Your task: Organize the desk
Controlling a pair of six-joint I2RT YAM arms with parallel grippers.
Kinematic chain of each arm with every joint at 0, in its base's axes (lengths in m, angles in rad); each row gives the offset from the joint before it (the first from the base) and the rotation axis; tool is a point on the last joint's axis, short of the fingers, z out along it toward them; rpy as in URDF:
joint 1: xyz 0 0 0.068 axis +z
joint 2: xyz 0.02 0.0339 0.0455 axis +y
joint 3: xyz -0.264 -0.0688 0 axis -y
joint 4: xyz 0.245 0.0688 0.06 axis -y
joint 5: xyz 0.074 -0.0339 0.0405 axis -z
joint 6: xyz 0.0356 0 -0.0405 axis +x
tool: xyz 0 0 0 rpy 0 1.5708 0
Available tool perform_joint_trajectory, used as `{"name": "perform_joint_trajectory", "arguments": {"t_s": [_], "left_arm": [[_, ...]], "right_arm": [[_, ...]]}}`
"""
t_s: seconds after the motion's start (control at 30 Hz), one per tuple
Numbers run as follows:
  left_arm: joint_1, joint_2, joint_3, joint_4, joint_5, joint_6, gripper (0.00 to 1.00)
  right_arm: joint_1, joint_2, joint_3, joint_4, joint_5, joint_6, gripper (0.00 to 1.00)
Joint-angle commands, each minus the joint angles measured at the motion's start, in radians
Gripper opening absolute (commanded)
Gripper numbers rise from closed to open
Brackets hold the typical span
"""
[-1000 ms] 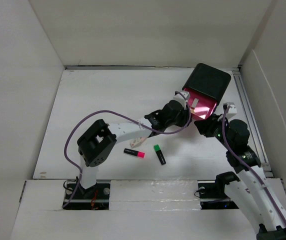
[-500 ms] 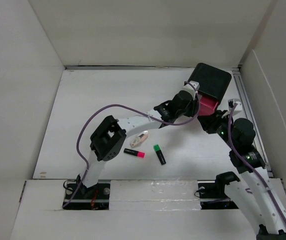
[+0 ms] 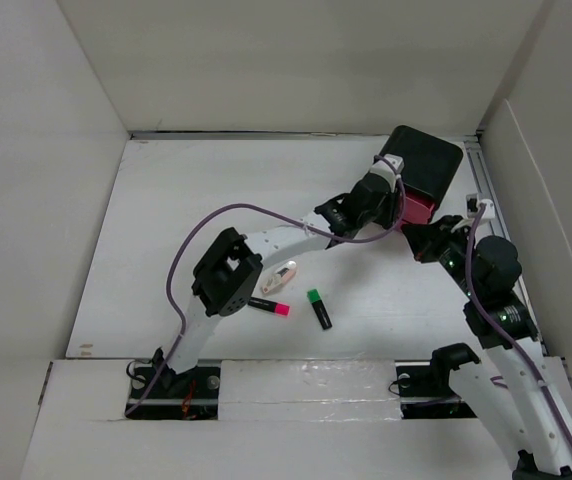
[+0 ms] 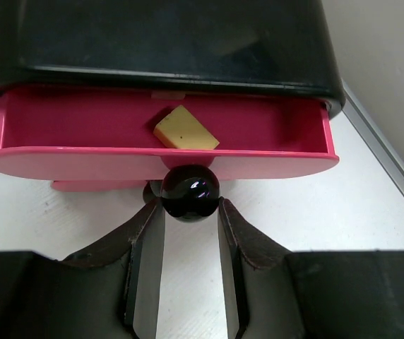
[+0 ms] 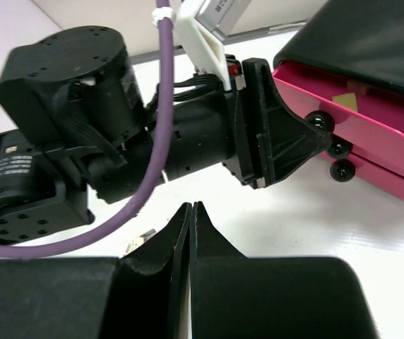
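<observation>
On the white desk (image 3: 186, 200) a small black box (image 3: 428, 158) stands at the back right with a pink drawer (image 4: 159, 152) pulled partly out. A yellow wedge (image 4: 186, 130) lies inside the drawer. My left gripper (image 4: 190, 206) is shut on the drawer's round black knob (image 4: 190, 192), one finger on each side of it. In the top view the left gripper (image 3: 396, 205) is right at the drawer front (image 3: 418, 211). My right gripper (image 5: 191, 206) is shut and empty, hovering just right of the left wrist, short of the box (image 5: 371, 42).
A pink highlighter (image 3: 268, 307), a green highlighter (image 3: 319, 308) and a small white item (image 3: 281, 278) lie on the desk under the left arm. Two lower drawer knobs (image 5: 339, 159) show below the held one. A metal rail (image 3: 496, 220) runs along the right edge.
The left gripper has pushed the pink drawer back toward the box, so less of it shows. The right gripper has closed and risen.
</observation>
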Motion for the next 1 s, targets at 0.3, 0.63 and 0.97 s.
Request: {"name": "perform_joint_trajectory", "arguments": {"t_s": [0.3,0.63,0.97], "left_arm": [[0.022,0.083,0.204,0.075,-0.053,0.033,0.1],[0.022,0.123,0.228,0.101,-0.099,0.036,0.18],[0.022,-0.062,-0.058,0.228,-0.081,0.011,0.68]], "right_arm": [[0.006,0.007,0.082,0.061,0.027,0.021,0.03],[0.006,0.01,0.077,0.064,0.04,0.021,0.03],[0.006,0.025,0.059,0.087,0.039,0.02,0.06]]}}
